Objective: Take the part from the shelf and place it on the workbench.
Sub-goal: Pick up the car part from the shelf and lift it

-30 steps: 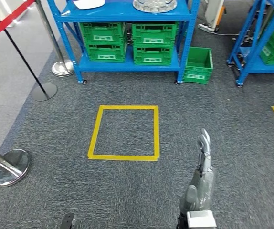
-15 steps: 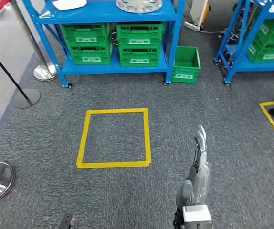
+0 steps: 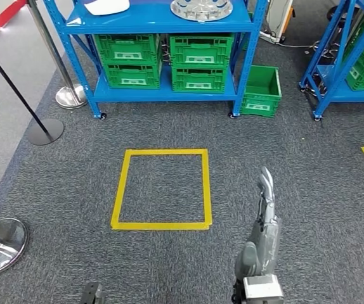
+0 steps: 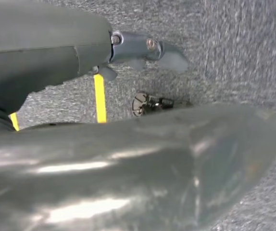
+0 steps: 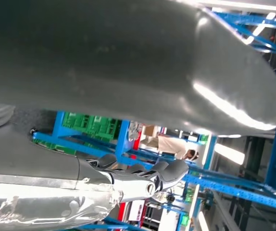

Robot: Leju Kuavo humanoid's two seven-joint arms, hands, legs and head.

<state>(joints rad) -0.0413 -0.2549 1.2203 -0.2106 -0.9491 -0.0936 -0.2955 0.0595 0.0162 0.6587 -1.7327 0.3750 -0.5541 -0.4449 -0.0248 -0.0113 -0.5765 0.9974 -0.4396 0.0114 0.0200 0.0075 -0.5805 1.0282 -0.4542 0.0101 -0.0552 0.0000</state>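
Right hand (image 3: 265, 218), fingers straight, empty above coarse grey carpet (image 3: 290, 177); left hand (image 4: 136, 48) seemingly empty too.

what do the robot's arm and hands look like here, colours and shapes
The right hand is silver-grey metal with slim, segmented fingers; a white boxy block sits at its wrist. Up close the left hand has a smooth, glossy dark-grey cover, a thick grey thumb and bolted bluish-grey fingers.

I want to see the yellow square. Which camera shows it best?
The head view: the whole yellow square lies on the grey carpet before the blue shelf. The left wrist view catches just short yellow strips of tape; the right wrist view looks elsewhere.
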